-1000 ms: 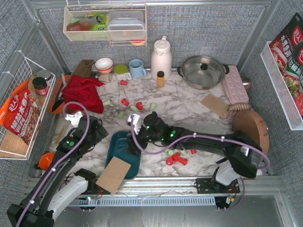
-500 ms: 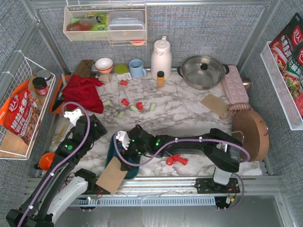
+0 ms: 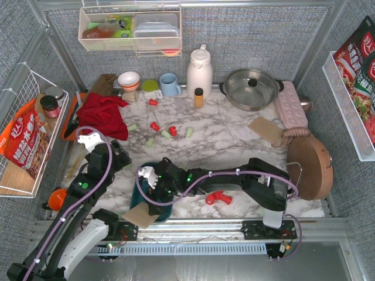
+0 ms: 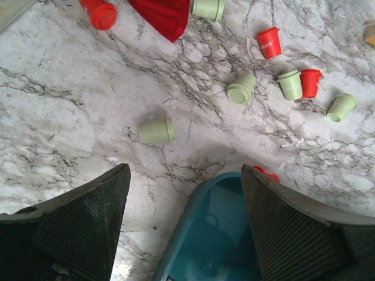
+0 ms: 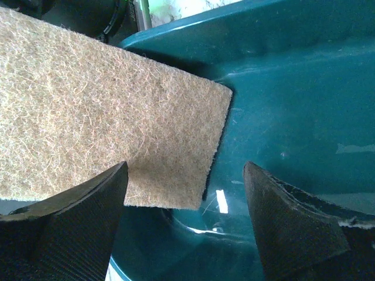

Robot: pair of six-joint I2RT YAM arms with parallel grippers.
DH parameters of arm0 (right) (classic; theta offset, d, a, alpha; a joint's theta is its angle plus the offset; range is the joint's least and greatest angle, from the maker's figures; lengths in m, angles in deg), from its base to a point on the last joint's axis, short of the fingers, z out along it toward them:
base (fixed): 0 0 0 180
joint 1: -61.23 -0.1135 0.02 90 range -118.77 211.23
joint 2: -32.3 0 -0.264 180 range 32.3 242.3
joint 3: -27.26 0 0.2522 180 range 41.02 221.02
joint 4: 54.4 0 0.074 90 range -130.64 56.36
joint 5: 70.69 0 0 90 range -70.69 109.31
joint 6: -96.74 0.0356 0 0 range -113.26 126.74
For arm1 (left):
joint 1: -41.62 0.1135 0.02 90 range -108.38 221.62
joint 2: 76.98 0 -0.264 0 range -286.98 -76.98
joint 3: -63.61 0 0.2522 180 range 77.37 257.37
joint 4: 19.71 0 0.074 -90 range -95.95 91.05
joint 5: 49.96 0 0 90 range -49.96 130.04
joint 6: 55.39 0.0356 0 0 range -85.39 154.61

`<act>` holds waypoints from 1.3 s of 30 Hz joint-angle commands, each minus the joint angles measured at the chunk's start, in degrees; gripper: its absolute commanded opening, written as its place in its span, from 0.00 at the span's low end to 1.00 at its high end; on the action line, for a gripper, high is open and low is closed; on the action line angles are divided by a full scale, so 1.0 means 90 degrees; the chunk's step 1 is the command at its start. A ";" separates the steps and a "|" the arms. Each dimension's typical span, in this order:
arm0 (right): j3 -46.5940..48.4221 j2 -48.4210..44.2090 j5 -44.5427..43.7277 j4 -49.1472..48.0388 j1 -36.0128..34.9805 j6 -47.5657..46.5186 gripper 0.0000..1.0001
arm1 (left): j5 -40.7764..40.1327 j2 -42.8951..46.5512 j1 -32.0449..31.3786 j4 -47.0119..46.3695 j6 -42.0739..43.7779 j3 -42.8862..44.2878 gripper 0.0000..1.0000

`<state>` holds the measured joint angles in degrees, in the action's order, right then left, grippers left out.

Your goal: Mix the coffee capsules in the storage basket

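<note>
1. As far as I can see, mixing hasn't begun. The dark teal shallow rectangular plastic storage basket [image 4: 214, 237] sits at the near edge of the white marble-pattern table [image 4: 64, 99], between the two arms. The parts of its floor that show hold no capsules.
2. The small tapered plastic coffee capsules [image 4: 156, 130], bright red and pale green, lie loose on the table. The main scatter is beyond the basket toward mid-table, with the colours already roughly interleaved there. A red pair [image 3: 217, 198] lies to the basket's right, just beside the right forearm.
3. One red capsule [image 4: 266, 173] shows right at the basket's far rim. I can't tell whether it's inside or outside.
4. A tan coarse-fibre rectangular mat [image 5: 99, 99] lies over the basket's near corner and covers part of the inside. I can't see what's under it.
5. Right gripper [image 5: 183, 170]: over the basket, jaws wide, nothing between them. The mat's corner and bare teal floor are below it.
6. Left gripper [image 4: 186, 171]: above the table at the basket's far-left rim, jaws wide, empty.
7. My read on what's done: close to nothing.
8. My read on what's left: clear the mat off the basket, bring both colours in, then stir them together.
9. Likely snag, as I judge it: the capsules look light and round-sided, so a nudge should send them rolling. I'd pick them one at a time, nearest first.
</note>
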<state>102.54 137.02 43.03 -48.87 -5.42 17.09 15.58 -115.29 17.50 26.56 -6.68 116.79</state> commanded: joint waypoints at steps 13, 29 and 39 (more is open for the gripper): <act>-0.0106 -0.0626 -0.1543 0.0351 -0.0016 -0.0097 0.85 | 0.0026 -0.0285 0.0004 0.0249 0.0002 0.0437 0.85; -0.0427 -0.1736 -0.1262 0.0298 -0.0937 -0.1052 0.84 | -0.0137 -0.0522 0.0003 0.0290 0.0322 0.0509 0.85; -0.0712 -0.1800 -0.1102 -0.0213 -0.1304 -0.1352 0.84 | -0.0083 -0.0448 0.0003 -0.0084 0.0453 0.0271 0.85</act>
<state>96.11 120.63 32.06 -47.58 -16.11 7.34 14.94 -119.29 17.50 28.33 -3.67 119.54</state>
